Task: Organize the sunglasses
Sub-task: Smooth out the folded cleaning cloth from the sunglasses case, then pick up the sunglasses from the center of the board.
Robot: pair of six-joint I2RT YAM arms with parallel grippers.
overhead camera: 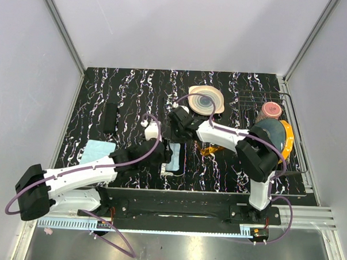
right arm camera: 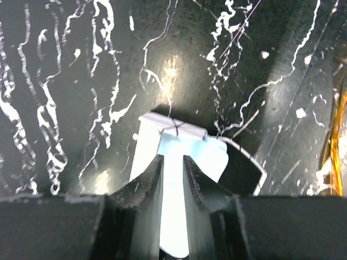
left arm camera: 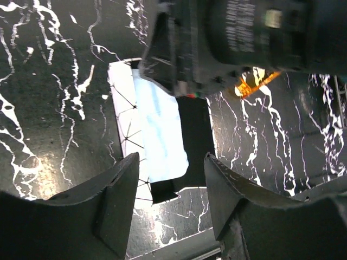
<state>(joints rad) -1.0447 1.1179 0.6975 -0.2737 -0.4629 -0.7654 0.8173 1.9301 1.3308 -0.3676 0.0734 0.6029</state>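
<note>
White card shows between my right jaws. They stand nearly together on the raised flap of the white box [right arm camera: 172,125], which I read as a pinch holding it open. My left jaws are wide apart and empty, poised over the box's near end, where its dark inside shows beside the flap. The sunglasses [overhead camera: 212,149] lie loose on the surface just right of the box, on the near side of my right forearm, and are not in anything yet.

As I judge it, the flap is thin and could slip from the pinch or crease under a pull. The box looks light and nothing pins it down, so a nudge from either arm could slide it. Both wrists crowd over the box, and a left reach for the sunglasses would have to get round the right arm, so a knock between them is my main worry. The thin amber arms could also flex or snag in a clumsy grasp.

Further out, a black case [overhead camera: 109,117] and a pale blue cloth [overhead camera: 97,151] lie to the left. A plate [overhead camera: 206,100] sits on the far side and a wire rack [overhead camera: 249,100] of dishes stands at the right, all well apart from the box.
</note>
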